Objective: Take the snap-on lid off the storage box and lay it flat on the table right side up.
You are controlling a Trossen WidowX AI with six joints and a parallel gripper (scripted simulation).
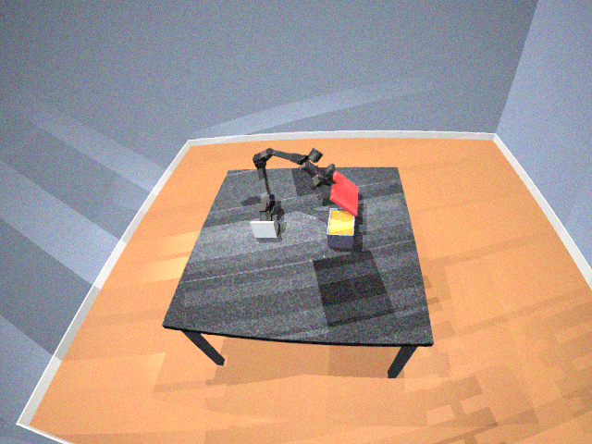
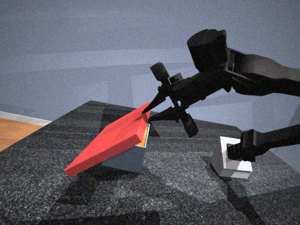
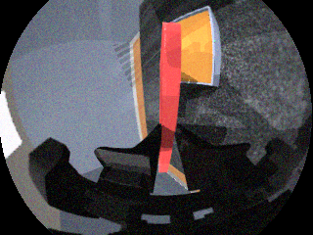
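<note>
The red lid [image 1: 344, 193] [image 2: 108, 140] [image 3: 170, 73] is off the storage box and held in the air, steeply tilted, with its far end lower than the gripped end. My gripper [image 1: 333, 179] [image 2: 146, 116] [image 3: 167, 126] is shut on the lid's upper edge. The grey-blue box [image 1: 340, 240] [image 2: 125, 160] [image 3: 216, 54] stands upright on the table [image 1: 248, 301], open, its orange inside showing. The lid hangs above and behind the box in the top view and hides part of it in the exterior view. Whether they touch is unclear.
The arm's white base block [image 1: 265, 229] [image 2: 218, 167] stands on the table, left of the box in the top view. The table's far edge [image 1: 377, 167] lies behind the lid.
</note>
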